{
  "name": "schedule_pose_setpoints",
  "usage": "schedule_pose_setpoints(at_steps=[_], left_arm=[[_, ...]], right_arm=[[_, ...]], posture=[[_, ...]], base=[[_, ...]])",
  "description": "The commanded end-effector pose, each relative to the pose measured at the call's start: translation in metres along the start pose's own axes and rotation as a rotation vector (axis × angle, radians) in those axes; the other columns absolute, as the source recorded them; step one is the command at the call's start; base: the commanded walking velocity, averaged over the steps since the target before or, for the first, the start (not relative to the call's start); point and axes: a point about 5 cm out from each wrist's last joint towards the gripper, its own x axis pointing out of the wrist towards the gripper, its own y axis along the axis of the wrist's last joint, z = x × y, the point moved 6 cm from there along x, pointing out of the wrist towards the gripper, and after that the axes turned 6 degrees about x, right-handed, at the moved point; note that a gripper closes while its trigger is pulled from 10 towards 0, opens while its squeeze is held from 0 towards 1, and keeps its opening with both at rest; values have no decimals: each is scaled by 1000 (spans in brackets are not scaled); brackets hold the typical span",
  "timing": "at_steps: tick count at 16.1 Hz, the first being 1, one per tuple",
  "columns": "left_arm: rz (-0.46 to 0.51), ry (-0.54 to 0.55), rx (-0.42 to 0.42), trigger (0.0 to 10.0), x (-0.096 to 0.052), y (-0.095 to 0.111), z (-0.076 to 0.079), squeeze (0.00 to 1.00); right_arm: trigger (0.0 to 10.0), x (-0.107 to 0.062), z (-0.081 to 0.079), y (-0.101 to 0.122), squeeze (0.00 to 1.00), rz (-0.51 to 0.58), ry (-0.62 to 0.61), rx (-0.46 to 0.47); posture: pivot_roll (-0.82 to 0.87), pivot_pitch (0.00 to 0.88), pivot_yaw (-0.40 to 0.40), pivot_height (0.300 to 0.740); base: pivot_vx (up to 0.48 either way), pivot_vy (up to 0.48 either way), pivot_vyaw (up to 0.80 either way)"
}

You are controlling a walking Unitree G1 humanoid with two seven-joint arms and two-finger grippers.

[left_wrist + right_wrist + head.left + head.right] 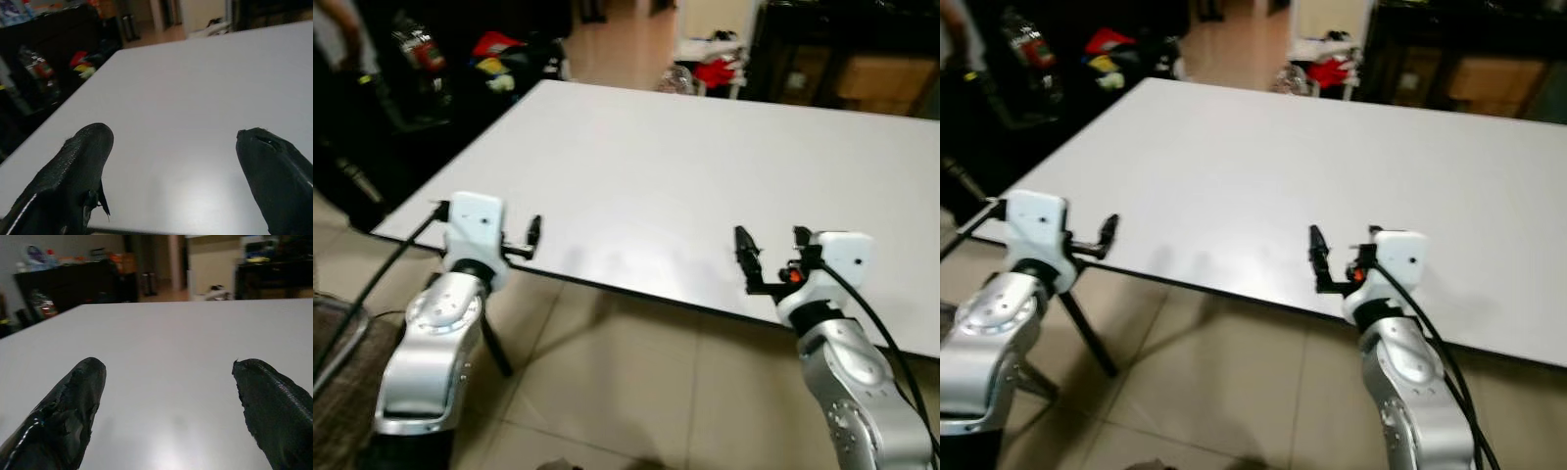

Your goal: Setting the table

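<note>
A large white table stretches ahead with nothing standing on it. My left gripper hovers at the table's near left corner, fingers wide apart and holding nothing; one black fingertip pokes over the edge. My right gripper is at the near edge further right, well above the tabletop. It is also open, with only bare white surface between its fingers.
Tiled floor lies beneath the near edge, where a dark table leg slants down. Red and yellow clutter sits on dark furniture at far left. A dark cabinet and red items stand beyond the far edge.
</note>
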Motion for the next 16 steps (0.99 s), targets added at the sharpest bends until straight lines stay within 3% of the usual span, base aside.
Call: schedule_pose_setpoints(at_steps=[1, 6, 16], left_arm=[[4, 14, 18, 10000, 3, 2, -5, 0], [25, 12, 11, 10000, 4, 7, -2, 0], [-7, -3, 15, 10000, 4, -1, 5, 0]], right_arm=[[10000, 0, 1, -1, 0, -23, -18, 27], [10000, 5, -3, 3, 0, -19, 16, -40], [10000, 1, 0, 1, 0, -33, -10, -5]], posture=[[7, 0, 58, 740], [13, 0, 44, 740], [3, 0, 35, 740]], base=[[0, 0, 0], [0, 0, 0], [-24, 0, 0]])
